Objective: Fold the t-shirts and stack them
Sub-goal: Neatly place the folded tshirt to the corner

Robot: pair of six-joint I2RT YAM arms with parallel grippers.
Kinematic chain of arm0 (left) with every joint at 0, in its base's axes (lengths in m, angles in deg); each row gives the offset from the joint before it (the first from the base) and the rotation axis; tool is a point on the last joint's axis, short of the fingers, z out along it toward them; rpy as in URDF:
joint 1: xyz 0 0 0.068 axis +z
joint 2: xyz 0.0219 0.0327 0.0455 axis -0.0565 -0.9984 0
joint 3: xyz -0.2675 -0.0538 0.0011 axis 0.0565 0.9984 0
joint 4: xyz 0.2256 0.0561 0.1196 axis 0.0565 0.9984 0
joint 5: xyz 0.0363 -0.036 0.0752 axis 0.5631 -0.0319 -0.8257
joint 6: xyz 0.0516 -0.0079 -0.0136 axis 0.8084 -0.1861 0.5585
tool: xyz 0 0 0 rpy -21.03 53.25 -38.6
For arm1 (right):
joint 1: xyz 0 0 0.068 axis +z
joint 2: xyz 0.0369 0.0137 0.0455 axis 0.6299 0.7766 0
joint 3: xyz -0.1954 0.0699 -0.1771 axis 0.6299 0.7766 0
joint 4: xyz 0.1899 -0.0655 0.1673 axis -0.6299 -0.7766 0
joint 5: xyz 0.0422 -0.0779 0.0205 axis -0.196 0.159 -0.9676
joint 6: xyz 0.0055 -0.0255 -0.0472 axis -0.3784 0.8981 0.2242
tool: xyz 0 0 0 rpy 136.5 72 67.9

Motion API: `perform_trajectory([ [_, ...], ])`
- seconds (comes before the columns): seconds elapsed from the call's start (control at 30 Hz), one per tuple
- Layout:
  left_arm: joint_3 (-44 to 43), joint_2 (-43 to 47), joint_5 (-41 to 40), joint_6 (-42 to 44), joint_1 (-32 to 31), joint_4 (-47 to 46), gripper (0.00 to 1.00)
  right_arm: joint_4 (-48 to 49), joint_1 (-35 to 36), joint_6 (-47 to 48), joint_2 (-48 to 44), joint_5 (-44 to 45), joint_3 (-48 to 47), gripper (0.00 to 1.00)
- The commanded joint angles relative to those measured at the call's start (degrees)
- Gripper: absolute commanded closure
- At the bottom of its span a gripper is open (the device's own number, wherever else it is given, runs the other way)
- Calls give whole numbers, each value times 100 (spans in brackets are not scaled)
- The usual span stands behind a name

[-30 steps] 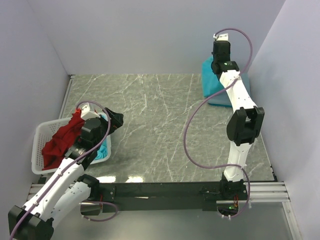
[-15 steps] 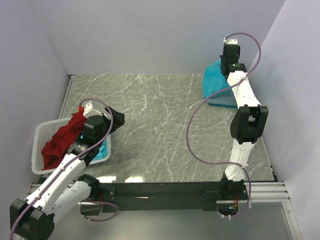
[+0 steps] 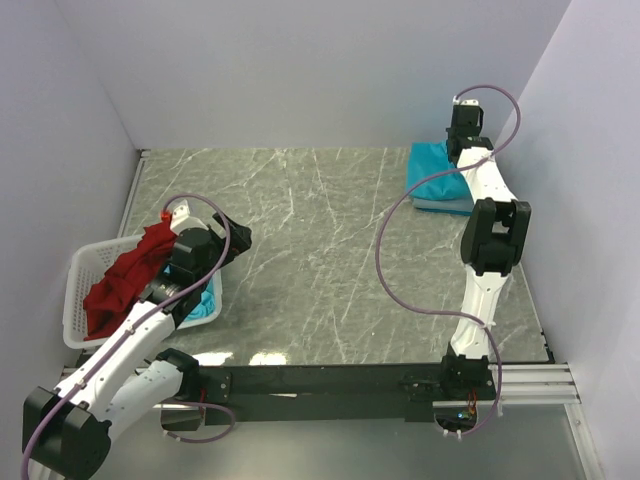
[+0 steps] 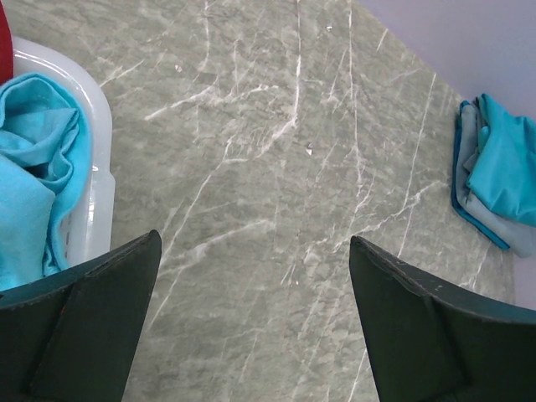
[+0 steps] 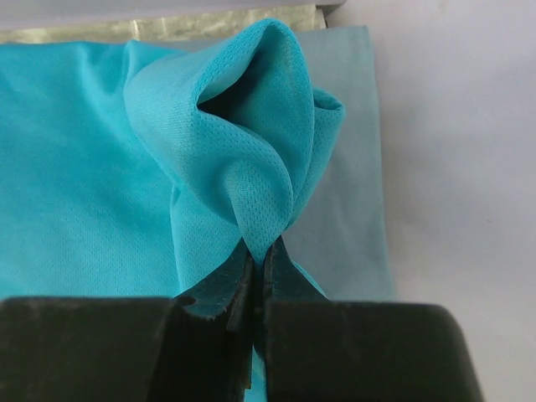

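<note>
Where the grey marbled desk [image 3: 330, 260] runs back to pale walls [image 3: 300, 70] on three sides, its wide middle lies open from the near rail to the far edge. At the near left edge sits a white lattice basket [image 3: 75, 300]. It holds a crumpled red t-shirt [image 3: 125, 280] and, against its right wall, a bunched teal t-shirt [image 4: 33, 193]. In the far right corner, close to the right wall, a grey-blue t-shirt [image 5: 352, 126] lies flat with a folded teal t-shirt [image 5: 84, 167] on top of it. The left arm bends up from its base over the basket's right side. The left pincer [image 4: 255, 243] hangs above the desk just beside the basket rim, fingers spread wide with nothing between them. The right arm is stretched nearly straight toward the far right corner, wrist tipped down over the stack. The right pincer [image 5: 260, 251] is closed tight on a raised fold of the folded teal t-shirt, the fabric standing in a peak above the flat cloth.
</note>
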Motion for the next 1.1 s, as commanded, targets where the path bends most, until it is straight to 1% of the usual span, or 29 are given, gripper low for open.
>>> perform_trajectory([
  [0.0, -300, -49, -74, 79, 11, -94, 1, 306, -67, 11, 136, 178, -264, 100],
  [0.43, -388, -233, -82, 106, 11, -146, 0, 403, -409, 37, 417, 135, -510, 100],
  [1.07, -485, -444, -3, 123, 2, -225, 1, 421, -620, -51, 733, 108, -615, 100],
])
